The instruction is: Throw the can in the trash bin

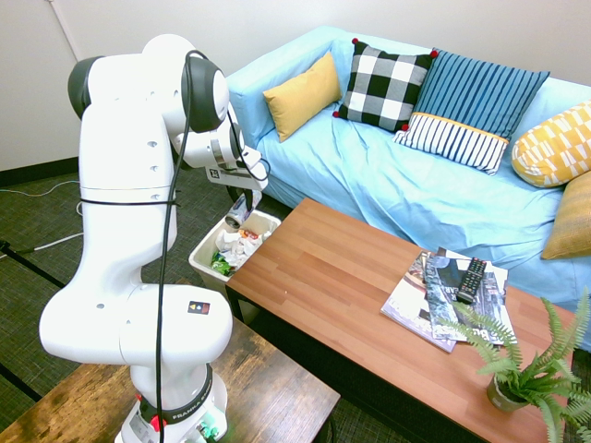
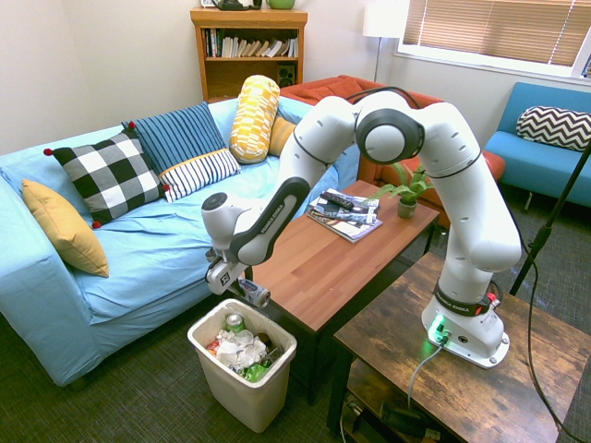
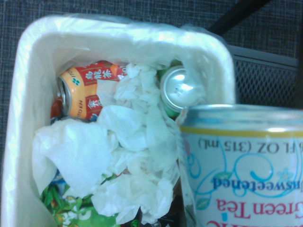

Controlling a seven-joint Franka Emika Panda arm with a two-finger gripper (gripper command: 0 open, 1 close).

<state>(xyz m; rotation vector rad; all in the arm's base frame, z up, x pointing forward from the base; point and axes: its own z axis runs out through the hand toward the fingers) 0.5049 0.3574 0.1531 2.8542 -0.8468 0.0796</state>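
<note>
You are looking at the gripper (image 2: 242, 288) hanging directly above the bin (image 2: 205, 347), with the can (image 2: 254, 294) sitting between its fingers. The fingers are closing on the can's body, parted only by its width; the exact contact is hard to make out in either exterior view, since the can is small and partly masked by the gripper housing. The can is hanging roughly level, its grey end pointing sideways above the bin opening, clear of the rim and not touching the rubbish.

In the wrist view the can (image 3: 241, 165) is filling the near corner, its print reading upside down, and the bin (image 3: 19, 118) is lying straight below it. Inside the bin, crumpled white tissue (image 3: 128, 156) is covering the middle, an orange can (image 3: 83, 92) is lying on its side against one wall, a green can (image 3: 174, 90) is showing its silver top beside the tissue, and a green wrapper (image 3: 71, 210) is showing at one corner.

The bin is standing on the floor, just beside the end of the table (image 2: 314, 268) and in front of the sofa (image 2: 138, 249). Well away from the bin, at the far end of the table, magazines (image 1: 443, 295) are carrying a remote (image 1: 471, 279), with a plant (image 1: 526, 369) beyond them.
</note>
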